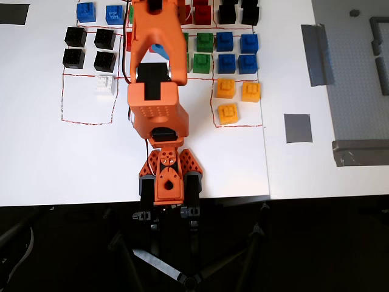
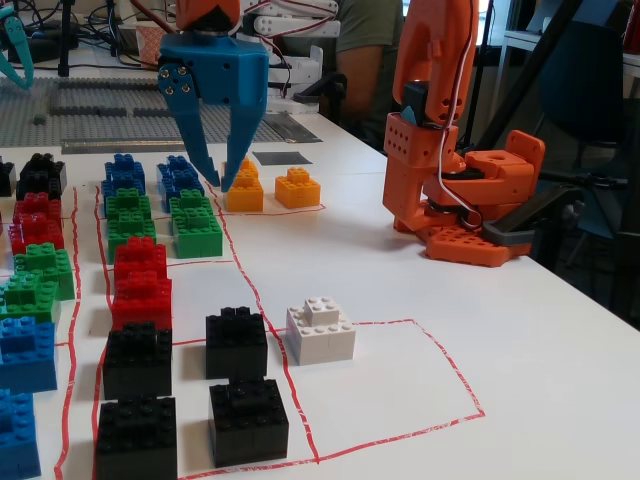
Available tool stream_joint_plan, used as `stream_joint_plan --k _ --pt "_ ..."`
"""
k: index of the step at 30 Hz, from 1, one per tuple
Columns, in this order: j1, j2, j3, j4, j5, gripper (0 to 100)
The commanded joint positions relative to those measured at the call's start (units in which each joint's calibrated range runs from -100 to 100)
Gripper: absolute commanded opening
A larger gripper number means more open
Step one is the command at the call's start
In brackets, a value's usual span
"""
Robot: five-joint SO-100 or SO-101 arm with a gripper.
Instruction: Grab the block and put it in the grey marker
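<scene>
Three yellow-orange blocks [image 1: 225, 87] lie inside a red-outlined box right of the arm in the overhead view, and they also show in the fixed view [image 2: 297, 188]. The grey marker [image 1: 298, 128] is a flat square patch further right, empty; in the fixed view it [image 2: 282, 157] lies behind the blocks. My blue gripper [image 2: 220, 183] hangs closed and empty above the table, its fingertips near the rows of green and blue blocks and apart from the yellow ones. In the overhead view the arm hides most of it.
Rows of blue [image 1: 226, 41], green [image 1: 205, 42], red [image 2: 140, 262] and black [image 1: 74, 36] blocks and one white block [image 2: 320, 330] fill red-outlined boxes. Long grey tape strips [image 1: 316, 55] edge a grey baseplate at the right. The arm's base [image 1: 165, 182] stands at the front edge.
</scene>
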Motion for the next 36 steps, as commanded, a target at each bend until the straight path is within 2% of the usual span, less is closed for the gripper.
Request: stream_joint_plan --k 1,20,30,36 --pt "-0.80 -8.64 -4.91 19.38 -1.66 0" --pt "1.86 -8.72 -4.72 19.38 -0.83 0" --pt "13.76 -5.87 -10.17 19.38 3.96 0" --pt "24.40 -6.05 -11.17 19.38 10.55 0"
